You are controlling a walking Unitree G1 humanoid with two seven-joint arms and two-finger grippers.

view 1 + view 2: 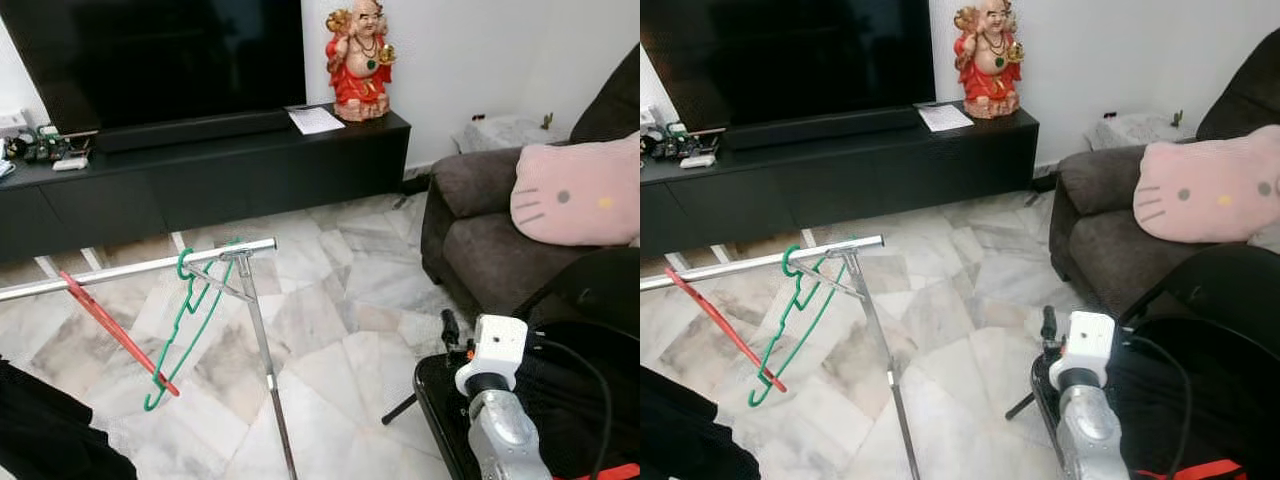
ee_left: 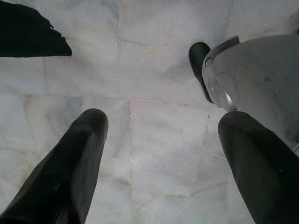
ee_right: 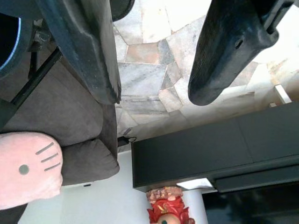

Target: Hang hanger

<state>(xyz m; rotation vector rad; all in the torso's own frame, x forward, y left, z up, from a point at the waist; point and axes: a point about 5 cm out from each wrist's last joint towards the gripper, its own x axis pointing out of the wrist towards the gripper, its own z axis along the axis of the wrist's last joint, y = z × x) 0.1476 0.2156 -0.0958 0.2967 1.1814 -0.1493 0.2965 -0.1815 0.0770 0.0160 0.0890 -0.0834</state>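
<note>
I read the hanging step as done or nearly so: a green hanger point(image 1: 190, 325) hangs by its hook on the rail point(image 1: 130, 268) of a clothes rack, close to the rail's free end, with a red hanger point(image 1: 115, 332) just beside it further along. My right gripper point(image 3: 154, 65) is at my right, low and well apart from the rack, its two fingers spread with nothing between them. My left gripper point(image 2: 163, 158) points down at the marble floor point(image 1: 340, 300), fingers also apart and empty. If another hanger is wanted, my next move calls for finding one first; otherwise I only need to back away. The rail's end and the rack's thin upright pole point(image 1: 262, 350) are the edges to mind, since a knock there could shake the hangers loose. Open floor lies between the rack and the sofa point(image 1: 480, 230) on my right, which bears a pink cushion point(image 1: 578, 192). A dark TV bench point(image 1: 200, 165) with a red figure point(image 1: 360, 62) closes the far side.
</note>
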